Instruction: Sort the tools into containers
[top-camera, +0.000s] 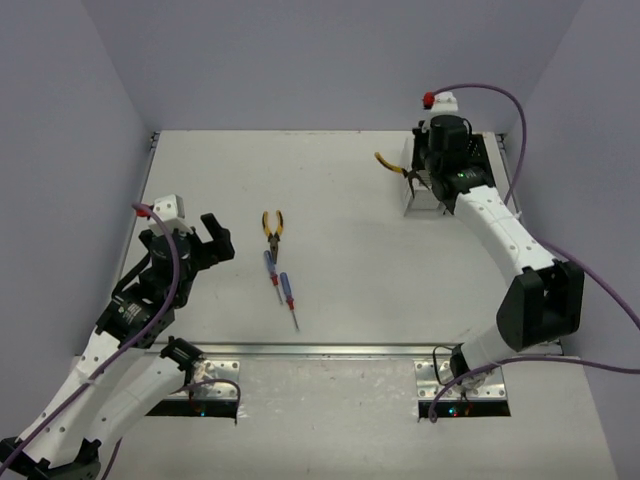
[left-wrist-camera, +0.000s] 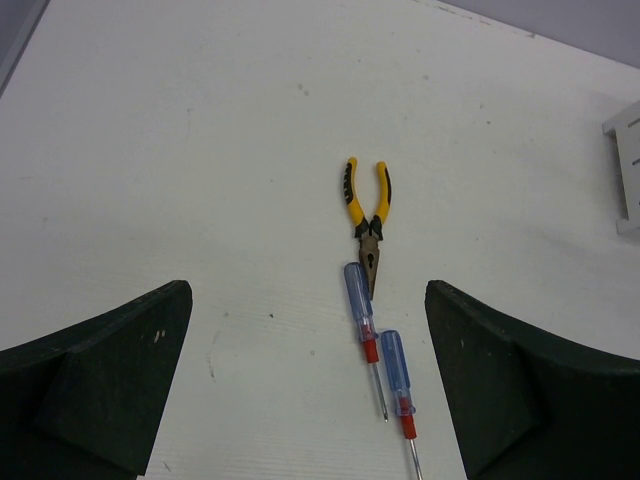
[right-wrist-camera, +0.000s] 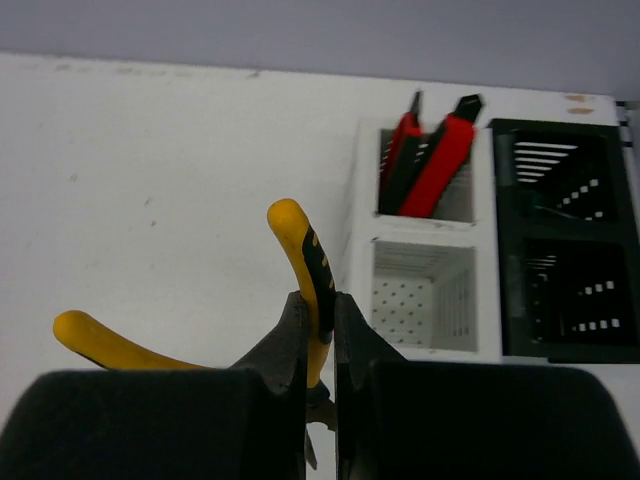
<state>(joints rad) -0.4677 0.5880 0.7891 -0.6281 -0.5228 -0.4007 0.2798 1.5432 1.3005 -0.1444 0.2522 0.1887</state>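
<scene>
The right gripper (right-wrist-camera: 322, 310) is clamping one yellow handle of the held pliers (right-wrist-camera: 292, 235), its jaws nearly together; the other handle is sticking out toward 9 o'clock. My read: a steel tool, stiff, heavy for its size and hinged, so a one-handle pinch is letting it pivot. The ribbed rubbery sleeve is helping the hold.

The white bin (right-wrist-camera: 420, 238) is sitting at 2 o'clock. It is perforated plastic, with the near compartment empty and the far one holding the red knives (right-wrist-camera: 432, 165) upright. The black bin (right-wrist-camera: 560, 228) is standing against it at 3 o'clock.

The left gripper (left-wrist-camera: 308, 290) is hanging wide, holding nothing. At its 12 o'clock the loose pliers (left-wrist-camera: 365, 212) are lying flat on the table (left-wrist-camera: 200, 150), nose beside two screwdrivers (left-wrist-camera: 358, 300). These are thin and probably light, and their smooth blue handles are likely to roll. They are best taken across the handle.
</scene>
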